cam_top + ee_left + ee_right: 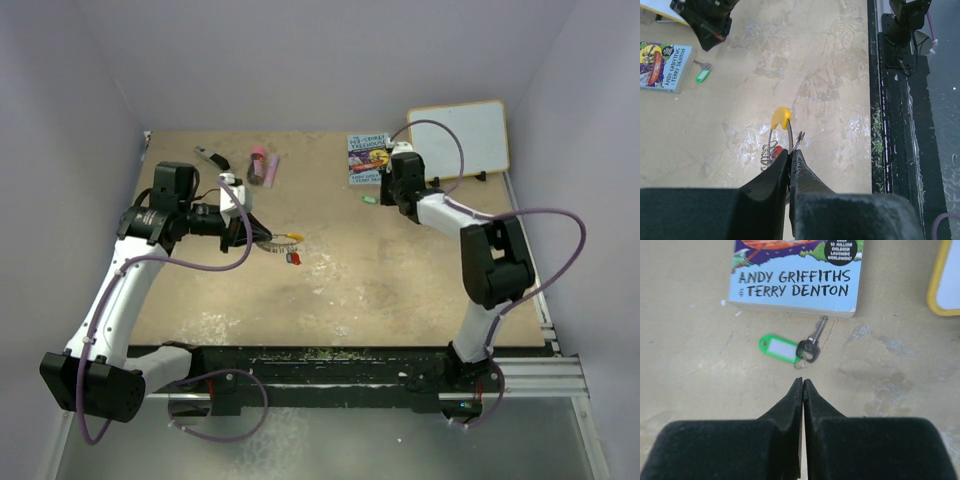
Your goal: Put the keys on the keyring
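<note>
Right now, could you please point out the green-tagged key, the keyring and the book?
green-tagged key (781, 349): right wrist view, on its green tag.
keyring (780, 116): left wrist view, on its yellow stretch.
book (795, 282): right wrist view, on the cover's author lettering.

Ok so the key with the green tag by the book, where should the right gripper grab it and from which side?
Probably the green tag, pinched across its narrow width, coming straight down with the right gripper, now shut, opened first. The tag lies flat with bare table around it; the metal key is thin and its tip reaches the book, leaving little finger room.
</note>
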`<state>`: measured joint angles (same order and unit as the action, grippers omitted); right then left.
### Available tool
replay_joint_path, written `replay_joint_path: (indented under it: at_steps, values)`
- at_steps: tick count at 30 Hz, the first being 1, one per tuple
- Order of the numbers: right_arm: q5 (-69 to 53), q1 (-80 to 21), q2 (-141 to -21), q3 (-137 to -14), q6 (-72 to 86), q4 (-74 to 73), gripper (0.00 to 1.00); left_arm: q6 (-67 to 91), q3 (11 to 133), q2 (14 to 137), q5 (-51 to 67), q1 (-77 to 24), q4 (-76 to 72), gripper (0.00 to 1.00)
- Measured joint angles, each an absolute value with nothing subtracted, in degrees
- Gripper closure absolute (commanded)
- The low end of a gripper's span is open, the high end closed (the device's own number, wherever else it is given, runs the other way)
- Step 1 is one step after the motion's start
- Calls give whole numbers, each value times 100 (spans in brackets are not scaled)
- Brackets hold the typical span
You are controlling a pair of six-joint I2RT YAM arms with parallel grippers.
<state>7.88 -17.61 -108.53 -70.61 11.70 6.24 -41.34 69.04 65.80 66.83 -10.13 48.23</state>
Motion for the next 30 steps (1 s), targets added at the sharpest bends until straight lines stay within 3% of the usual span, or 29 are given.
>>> replay_joint_path:
  at_steps: [4, 7, 9, 20, 24, 30]
  values:
    - [646, -1763, -10099, -6689, 1175, 670, 100, -3992, 6829, 6576, 6589, -1013, 4668, 96]
    - [620, -1763, -9850, -6622, 1177, 698, 82, -3946, 6770, 6560, 6578, -1011, 4560, 96]
    - [582, -1763, -9900, -6622, 1238, 733, 77, -3911, 6751, 6556, 6576, -1011, 4523, 96]
    - [438, -1763, -11330, -7317, 1909, 185, 71, -3859, 6713, 6545, 6569, -1011, 4418, 96]
    - [513, -1763, -11413, -7609, 2167, 99, 61, -3859, 6702, 6545, 6556, -1011, 4418, 96]
    - [666, -1763, -11476, -7970, 2379, -40, 60, -3861, 6700, 6545, 6554, -1011, 4418, 96]
